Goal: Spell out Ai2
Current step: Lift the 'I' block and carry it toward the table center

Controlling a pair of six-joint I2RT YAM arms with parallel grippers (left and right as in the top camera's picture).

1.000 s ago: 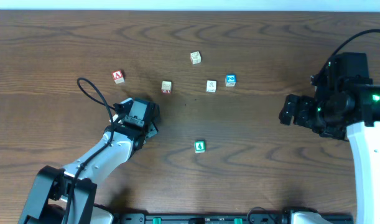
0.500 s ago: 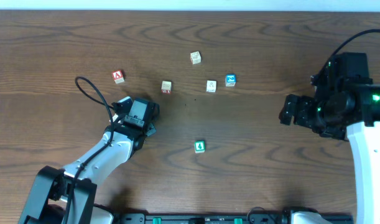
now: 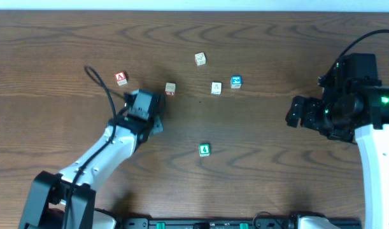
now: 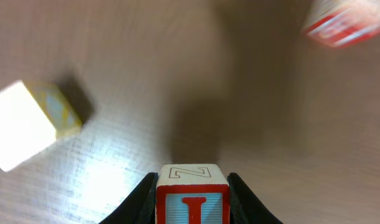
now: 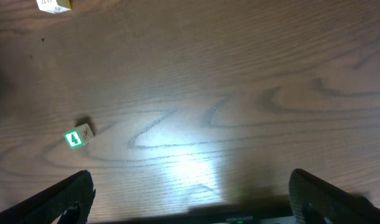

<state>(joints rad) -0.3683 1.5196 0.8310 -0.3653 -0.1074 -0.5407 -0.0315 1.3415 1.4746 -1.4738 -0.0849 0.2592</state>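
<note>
Wood table (image 3: 277, 38) holds six cubes (image 3: 204, 149); left gripper (image 4: 192, 182) clamps one I cube (image 4: 192, 204); right gripper (image 5: 191, 196) open.

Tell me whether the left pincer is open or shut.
Shut: the left pincer grips the I cube, clamped between both fingers in the left wrist view.

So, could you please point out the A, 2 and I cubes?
A cube (image 3: 120, 78): overhead, top face.
2 cube (image 3: 235, 82): overhead, top face.
I cube (image 4: 192, 204): left wrist, lettered front face.
</note>
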